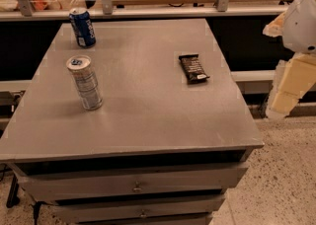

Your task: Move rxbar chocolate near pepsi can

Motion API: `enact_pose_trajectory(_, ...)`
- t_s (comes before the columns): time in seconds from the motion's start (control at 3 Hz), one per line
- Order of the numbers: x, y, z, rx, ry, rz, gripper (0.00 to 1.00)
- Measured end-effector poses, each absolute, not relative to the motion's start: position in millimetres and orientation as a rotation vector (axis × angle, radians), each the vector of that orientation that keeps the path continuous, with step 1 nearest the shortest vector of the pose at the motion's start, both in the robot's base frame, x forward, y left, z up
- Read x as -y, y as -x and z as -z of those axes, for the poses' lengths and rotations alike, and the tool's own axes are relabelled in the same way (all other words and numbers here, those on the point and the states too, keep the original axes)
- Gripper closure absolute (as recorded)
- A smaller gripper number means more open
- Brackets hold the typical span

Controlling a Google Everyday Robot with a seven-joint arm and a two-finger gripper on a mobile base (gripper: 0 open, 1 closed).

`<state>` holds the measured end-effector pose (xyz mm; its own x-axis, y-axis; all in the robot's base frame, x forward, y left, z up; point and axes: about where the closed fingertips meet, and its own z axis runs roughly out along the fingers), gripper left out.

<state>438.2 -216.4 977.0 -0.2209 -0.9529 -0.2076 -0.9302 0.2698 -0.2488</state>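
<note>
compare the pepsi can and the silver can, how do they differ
The pepsi can is dark blue; the silver can is pale silver-white. The pepsi can is shorter, the silver can taller and slimmer. The pepsi can stands at the far left corner, the silver can nearer the camera. Both stand upright on the table. The gripper hangs beyond the table's right edge, touching neither.

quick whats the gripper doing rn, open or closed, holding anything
gripper: off the table's right side, apart from the rxbar chocolate, which lies on the table; open, holding nothing.
</note>
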Motion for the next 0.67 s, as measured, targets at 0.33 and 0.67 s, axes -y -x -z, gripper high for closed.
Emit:
enact_pose_trajectory(0.33, 216.4, -438.2, -977.0, -2.23, 1.723, 0.101, 0.0)
enact_pose_trajectory(0.67, 211.7, -446.2, -973.0, -2.234, 1.69, 0.08, 0.0)
